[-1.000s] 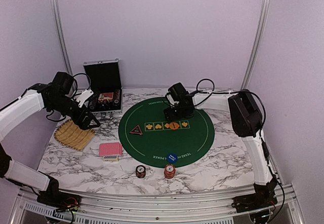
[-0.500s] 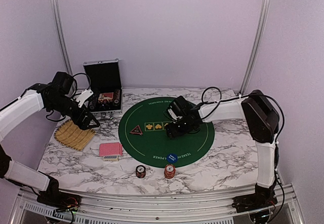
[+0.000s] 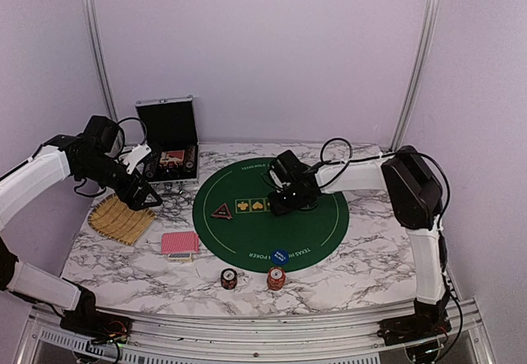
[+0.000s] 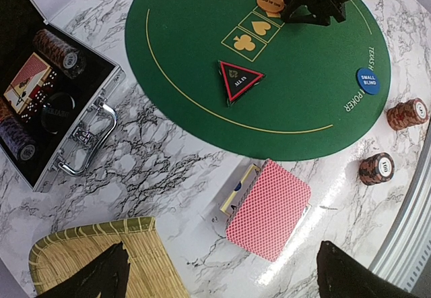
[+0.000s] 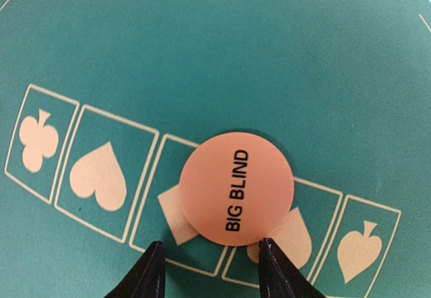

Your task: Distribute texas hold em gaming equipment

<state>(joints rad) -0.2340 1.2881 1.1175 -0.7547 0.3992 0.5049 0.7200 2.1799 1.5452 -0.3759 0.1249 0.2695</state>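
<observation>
right end effector (image 5: 210, 265) has shifted, orange disc (image 5: 237, 189) just beyond its fingertips.

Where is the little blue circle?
In the top view, the blue disc lies on the near edge of the green mat, just beyond the red chip stack and to the right of the red-backed cards.

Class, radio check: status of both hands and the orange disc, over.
Right hand open, low by orange disc on mat. Left hand open, empty, near tray. Nothing blocking.
</observation>
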